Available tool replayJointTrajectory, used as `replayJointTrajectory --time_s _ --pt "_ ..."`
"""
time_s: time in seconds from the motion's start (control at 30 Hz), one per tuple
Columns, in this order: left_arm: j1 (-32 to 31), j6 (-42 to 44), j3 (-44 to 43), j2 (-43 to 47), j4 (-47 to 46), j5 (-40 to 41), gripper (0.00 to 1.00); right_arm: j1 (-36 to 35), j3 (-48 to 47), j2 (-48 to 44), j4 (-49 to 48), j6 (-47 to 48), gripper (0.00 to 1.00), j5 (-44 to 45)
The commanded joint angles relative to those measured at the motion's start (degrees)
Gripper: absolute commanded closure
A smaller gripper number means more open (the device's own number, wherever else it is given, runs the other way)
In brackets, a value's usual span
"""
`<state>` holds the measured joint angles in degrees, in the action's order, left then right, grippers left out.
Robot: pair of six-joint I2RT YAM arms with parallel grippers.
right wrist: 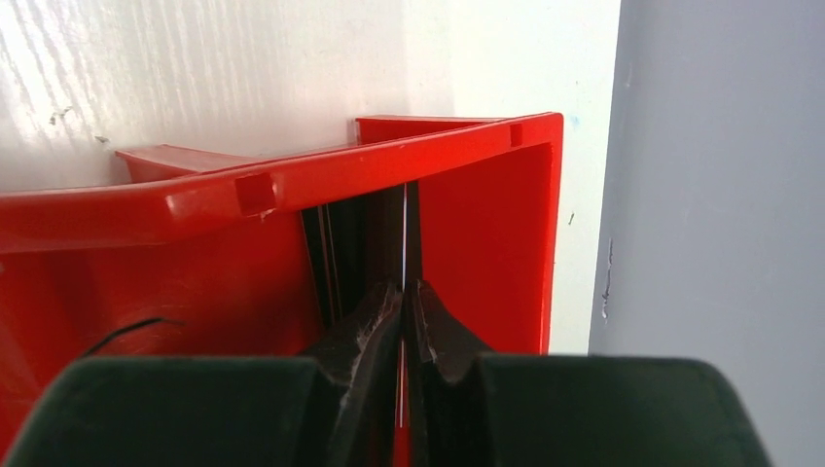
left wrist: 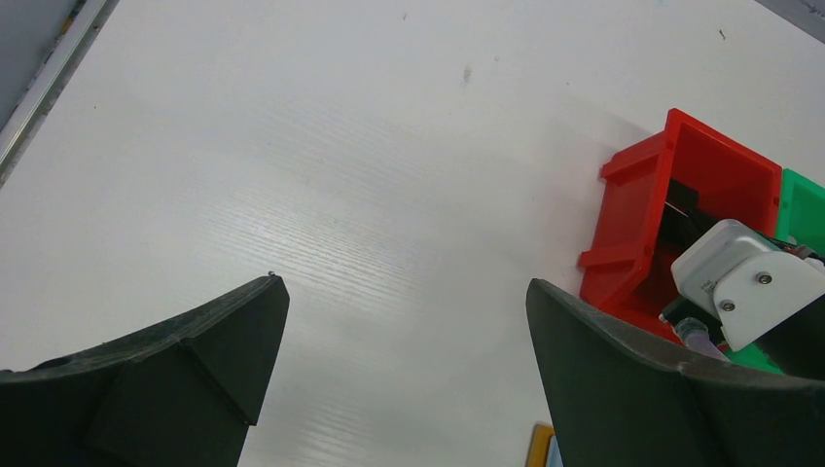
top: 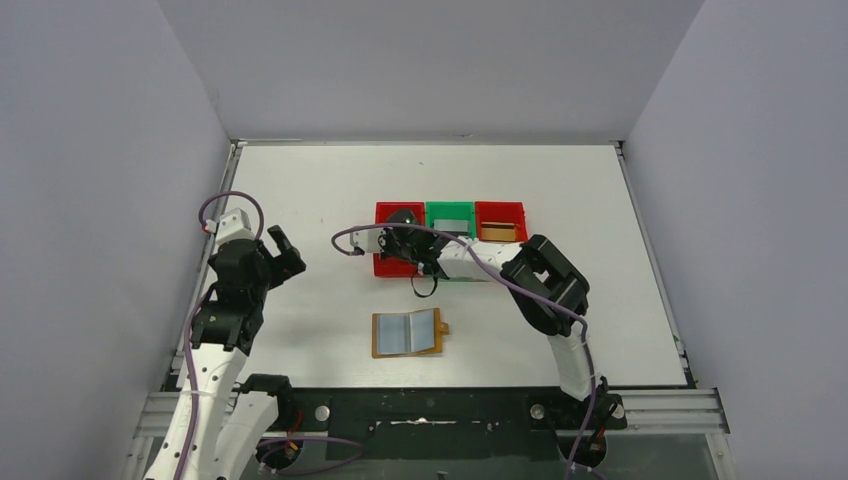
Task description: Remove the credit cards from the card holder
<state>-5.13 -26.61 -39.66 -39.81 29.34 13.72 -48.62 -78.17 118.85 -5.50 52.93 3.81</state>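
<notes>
Black card (right wrist: 412,233), seen edge-on, is pinched upright between the closed fingers of our right end effector (right wrist: 402,297), low inside the left red bin (right wrist: 438,146). From above, three bins sit in a row mid-tabletop (top: 300,180). The green bin (top: 450,210) beside it holds a grey card (top: 452,226), and the right red bin (top: 500,210) at three o'clock holds a gold card (top: 498,232). The holder (top: 408,333) lies open and flat at six o'clock from the bins, apart from them; no card shows in its pale pockets.

Our left end effector (top: 287,252) hangs at nine o'clock, well apart, jaws wide, holding nothing.

We judge the step to be dropping off this last card. To do it well, we would keep the card clear of the bin walls, open the fingers only slightly so it slides down rather than flips, then lift straight up. Catching the rim could drag the bin.
</notes>
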Motion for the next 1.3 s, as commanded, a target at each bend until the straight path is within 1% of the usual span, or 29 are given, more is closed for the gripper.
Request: replayJointTrajectory --time_s 0.0,0.3,0.53,0.67,0.77,0.97,1.27 --pt "0.5 0.0 -1.2 0.6 -2.4 0.1 0.04 0.7 -2.1 -0.4 -3.9 0.0 0.95 0.3" --pt "0.6 0.1 -1.0 0.5 -2.4 0.0 0.04 1.1 -2.4 1.8 -5.0 0.2 0.89 1.2" --pt "0.6 0.1 -1.0 0.5 -2.5 -0.2 0.04 1.7 -3.3 3.2 -5.0 0.2 0.88 1.2" --pt "0.8 0.1 -1.0 0.5 -2.5 -0.3 0.04 1.8 -3.1 3.0 -4.6 0.1 0.84 0.7" --pt "0.8 0.2 -1.0 0.4 -2.6 -0.4 0.04 1.9 -3.0 2.4 -4.5 0.1 0.83 0.6" --pt "1.0 0.2 -0.9 0.4 -2.7 -0.7 0.04 2.1 -2.6 1.5 -4.1 -0.4 0.79 -0.2" --pt "1.0 0.2 -0.9 0.3 -2.7 -0.9 0.04 2.6 -1.9 -0.7 -4.1 -2.4 0.65 -2.6"
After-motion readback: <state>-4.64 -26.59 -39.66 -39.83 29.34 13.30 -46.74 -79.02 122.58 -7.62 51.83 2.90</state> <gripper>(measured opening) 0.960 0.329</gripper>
